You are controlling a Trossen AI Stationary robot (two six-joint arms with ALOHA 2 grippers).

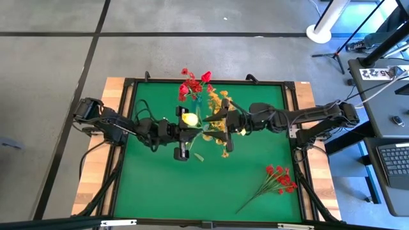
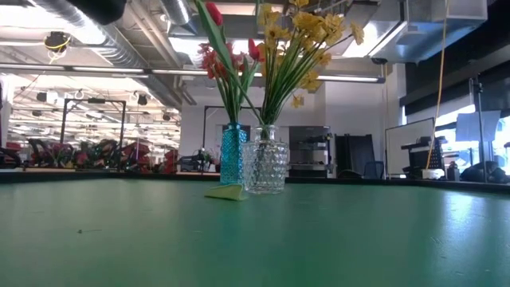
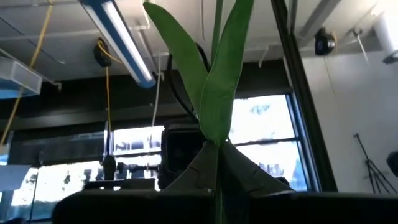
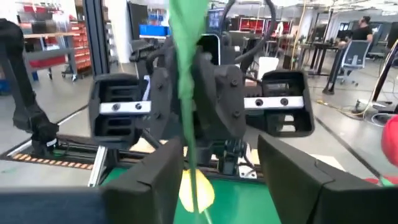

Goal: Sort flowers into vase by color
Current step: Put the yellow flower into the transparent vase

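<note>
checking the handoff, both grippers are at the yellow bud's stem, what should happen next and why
Probably the right gripper should close on the stem. Its fingers stand apart around the stem, while the left gripper, shut, holds the yellow bud above the mat beside the clear vase of yellow flowers. Only then could the left safely let go.

Robotics lab: exposed ceiling ducts [image 2: 119, 48], workstations beyond.

A: Where is the table crowded?
B: Mid-table: the blue glass vase [image 2: 233, 154] and clear knobbed glass vase [image 2: 268, 159] stand side by side, both arms meeting there.
A: Free room?
B: The green mat [image 1: 160, 185] lies bare toward its near left corner; a red-bloomed sprig [image 1: 276, 180] blocks the near right.
</note>
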